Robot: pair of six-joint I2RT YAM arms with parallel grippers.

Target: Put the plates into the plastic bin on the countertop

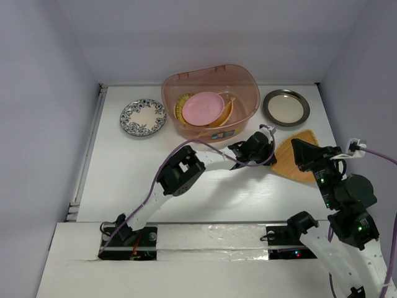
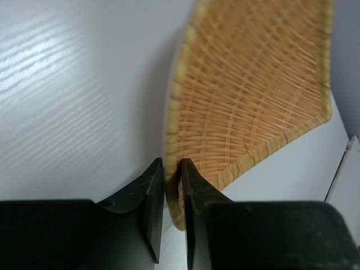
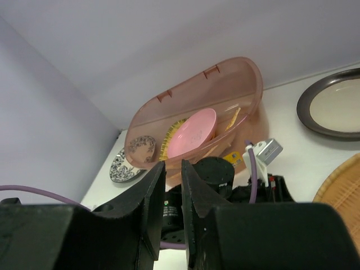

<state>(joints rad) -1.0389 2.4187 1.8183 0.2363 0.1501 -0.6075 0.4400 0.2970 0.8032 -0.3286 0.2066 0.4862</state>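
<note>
My left gripper is shut on the near rim of the orange fan-shaped woven plate, which lies right of centre on the white countertop. In the top view the gripper sits at the plate's left corner. My right gripper hovers over that plate, jaws nearly together with nothing between them. The pinkish plastic bin stands at the back and holds the pink plate on top of yellow and orange dishes. The blue-white plate lies left of the bin, the silver plate right of it.
White walls close the countertop at the back and both sides. In the right wrist view the left arm's wrist sits just in front of the bin, with the silver plate to the right.
</note>
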